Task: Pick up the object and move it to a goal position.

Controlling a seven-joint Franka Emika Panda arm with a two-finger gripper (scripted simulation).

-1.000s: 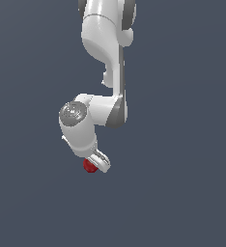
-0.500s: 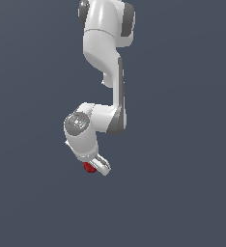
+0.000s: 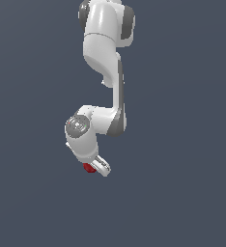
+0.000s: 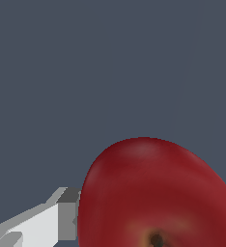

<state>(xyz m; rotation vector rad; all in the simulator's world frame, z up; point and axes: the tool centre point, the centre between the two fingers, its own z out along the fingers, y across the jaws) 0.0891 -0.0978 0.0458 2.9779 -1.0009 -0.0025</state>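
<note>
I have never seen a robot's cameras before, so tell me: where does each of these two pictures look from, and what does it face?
Exterior view: a camera off the arm, facing the whole white arm against a plain grey backdrop; the gripper hangs lowest, the small red apple at its tip.
Wrist view: a camera on the wrist, looking along the gripper at the apple, which looms close; one white finger shows beside it.
Shared: the apple and the gripper holding it appear in both.
</note>
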